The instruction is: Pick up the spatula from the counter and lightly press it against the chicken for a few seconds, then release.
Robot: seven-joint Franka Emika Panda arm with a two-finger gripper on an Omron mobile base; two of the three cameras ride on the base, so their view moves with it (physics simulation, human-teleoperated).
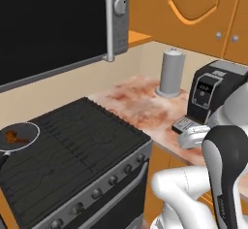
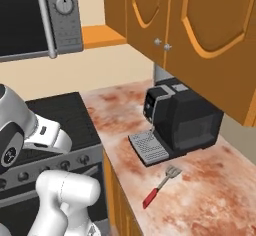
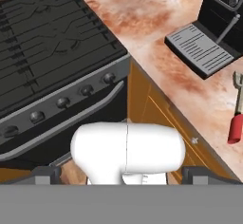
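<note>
The spatula lies flat on the mottled counter, in front of the coffee machine. Its red handle points toward the counter's front edge and its slotted metal head toward the machine. In the hand view the spatula lies at the far right edge, partly cut off. The chicken, a brown piece, sits in a small pan at the stove's far left. My gripper is open with nothing between its fingertips. It hangs in front of the stove's right corner, well left of the spatula and far from the pan.
A black coffee machine with a drip tray stands on the counter behind the spatula. A grey canister stands at the back of the counter. A microwave hangs above the stove. Wooden cabinets overhang the counter.
</note>
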